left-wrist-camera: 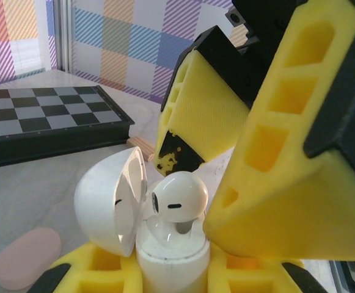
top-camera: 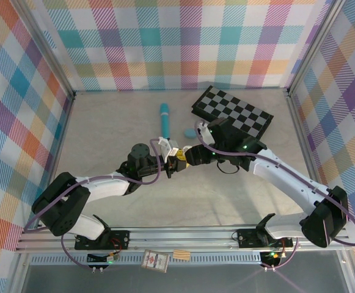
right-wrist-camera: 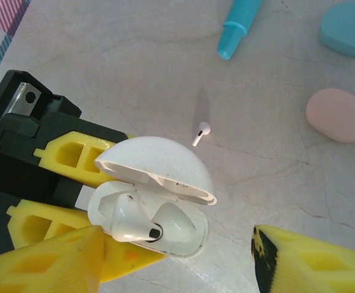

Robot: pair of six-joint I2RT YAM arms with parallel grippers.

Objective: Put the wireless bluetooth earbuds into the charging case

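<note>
My left gripper [left-wrist-camera: 171, 278] is shut on the base of a white charging case [left-wrist-camera: 171, 259], held off the table with its lid [left-wrist-camera: 107, 201] swung open. One white earbud [left-wrist-camera: 180, 196] sits in a socket of the case [right-wrist-camera: 186, 232], its head sticking out; the socket beside it is empty. My right gripper [right-wrist-camera: 177, 268] is open, its yellow fingers [left-wrist-camera: 287, 183] standing apart on either side of the earbud [right-wrist-camera: 128, 220] without touching it. A second white earbud [right-wrist-camera: 202, 130] lies loose on the table beyond the case. Both grippers meet mid-table [top-camera: 178, 160].
A teal pen [top-camera: 164, 119] lies behind the grippers. A light blue oval case [right-wrist-camera: 348, 27] and a pink oval case [right-wrist-camera: 339, 115] rest shut to its right. A folded chessboard [top-camera: 232, 113] sits at the back right. Plaid walls enclose the table.
</note>
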